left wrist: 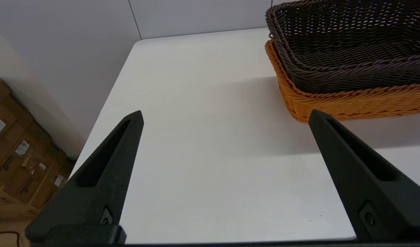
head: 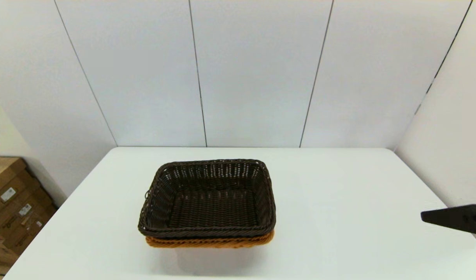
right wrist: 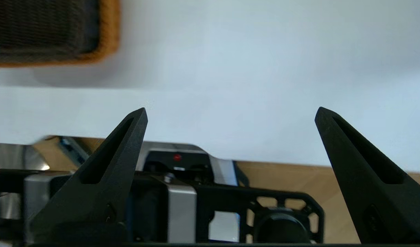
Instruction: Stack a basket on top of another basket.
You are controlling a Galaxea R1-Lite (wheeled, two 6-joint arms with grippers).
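on the white bench [head: 339,202], toward its middle, the dark brown rectangular woven wicker basket with a braided rim [head: 208,196] sits nested in the orange-tan rectangular woven wicker basket [head: 210,242], whose braided rim shows below it along the near side. cardboard boxes [head: 12,202] on the floor to the left carry small white labels too small to read. the left end effector [left wrist: 225,116] hovers released over bare bench just beside the baskets, fingers spread wide, and the right end effector [right wrist: 230,113] is likewise released and empty, its black tip at the bench's right edge.
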